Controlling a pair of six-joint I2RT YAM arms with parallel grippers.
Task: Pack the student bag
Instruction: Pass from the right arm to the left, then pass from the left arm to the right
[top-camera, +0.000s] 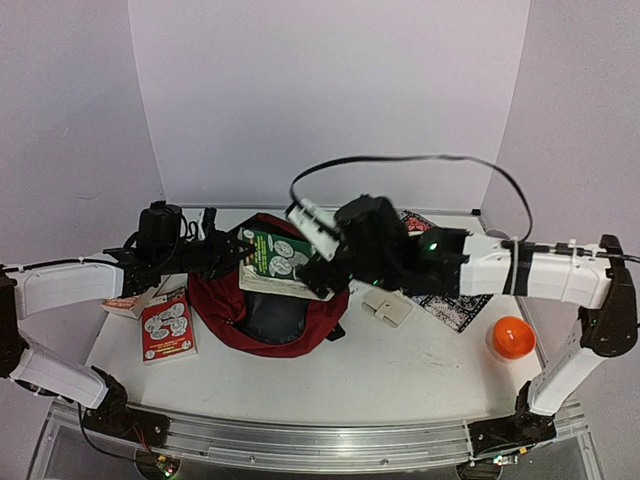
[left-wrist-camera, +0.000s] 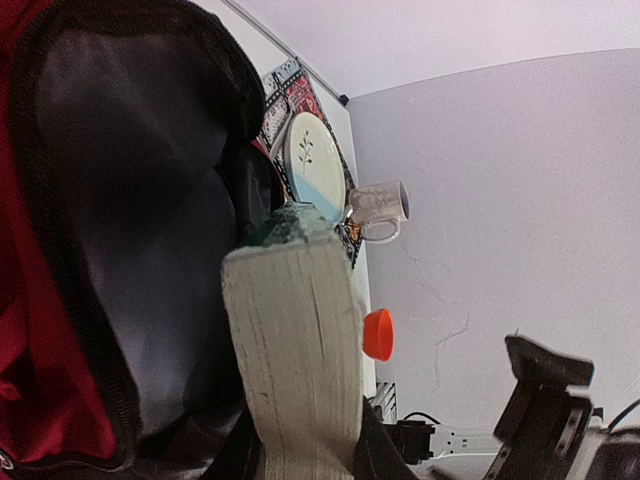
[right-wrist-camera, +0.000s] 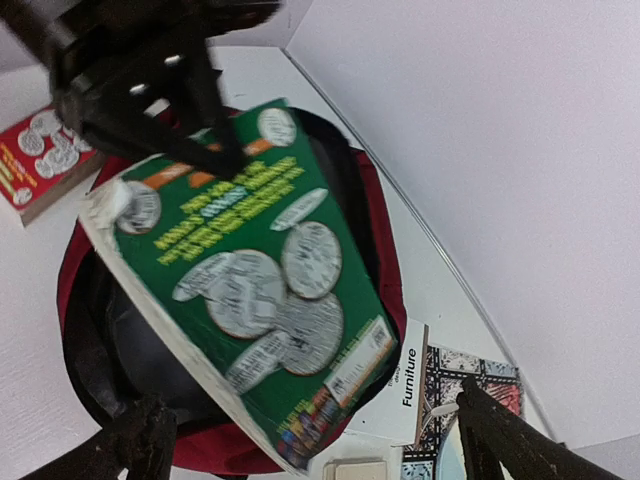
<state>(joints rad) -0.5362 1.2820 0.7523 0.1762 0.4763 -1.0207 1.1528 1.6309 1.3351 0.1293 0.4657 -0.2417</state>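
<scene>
— Starting nearest the arms, what lies on the white table (top-camera: 400, 375)?
— A red paperback book (top-camera: 168, 330), at eight o'clock from the dark red fabric backpack (top-camera: 212, 300). A round orange object (top-camera: 511, 338) sits at three o'clock, well apart.
— And the backpack?
— Mid-table, mouth unzipped, dark lining showing.
— The grippers?
— The left gripper (top-camera: 238, 256) is clamped on the nine o'clock edge of a thick green paperback (top-camera: 275, 255), holding it tilted over the opening. The right gripper (right-wrist-camera: 320, 440) is spread wide, gripping nothing, at the paperback's three o'clock side.
— Farther back?
— A patterned mat (top-camera: 445, 300) at two o'clock, a pale mug (left-wrist-camera: 380, 205) near it.
</scene>
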